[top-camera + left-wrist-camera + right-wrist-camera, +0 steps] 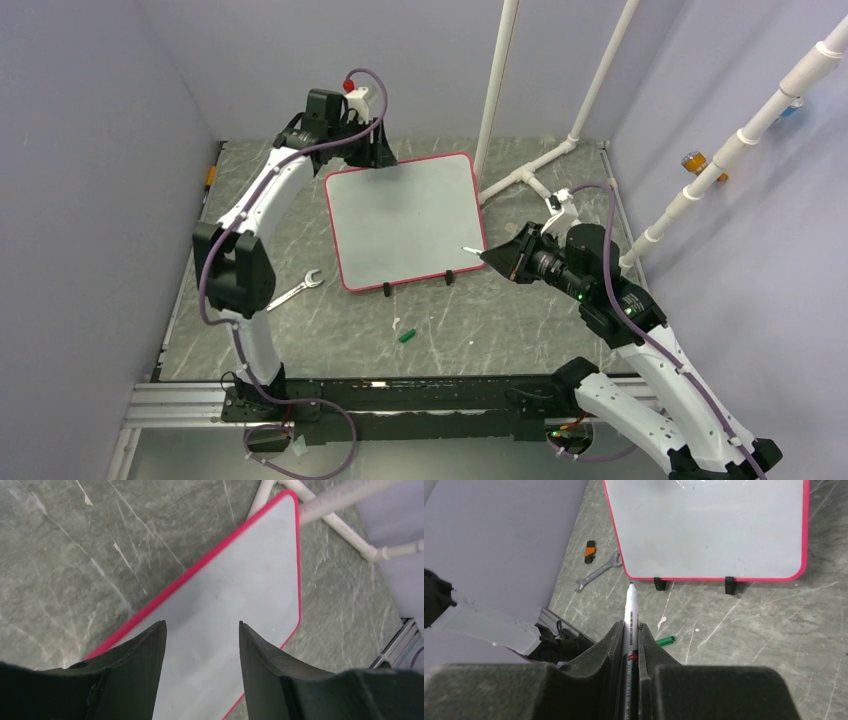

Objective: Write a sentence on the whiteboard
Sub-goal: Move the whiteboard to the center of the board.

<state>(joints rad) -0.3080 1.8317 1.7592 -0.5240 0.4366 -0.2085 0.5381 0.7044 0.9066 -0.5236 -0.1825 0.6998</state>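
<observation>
The whiteboard lies on the table, white with a thin red-pink frame and two black clip feet on its near edge. Its surface is blank: no sentence shows in any view. My left gripper is open and empty over the board's far left corner; the left wrist view shows the board between and beyond the open gripper. My right gripper is shut on a white marker near the board's near right corner. The right wrist view shows the gripper, the uncapped marker with its green tip, and the board.
A green marker cap lies in front of the board, also in the right wrist view. A wrench lies left of the board's near left corner. White pipes run along the table at the back right. A small orange-black object sits by the left wall.
</observation>
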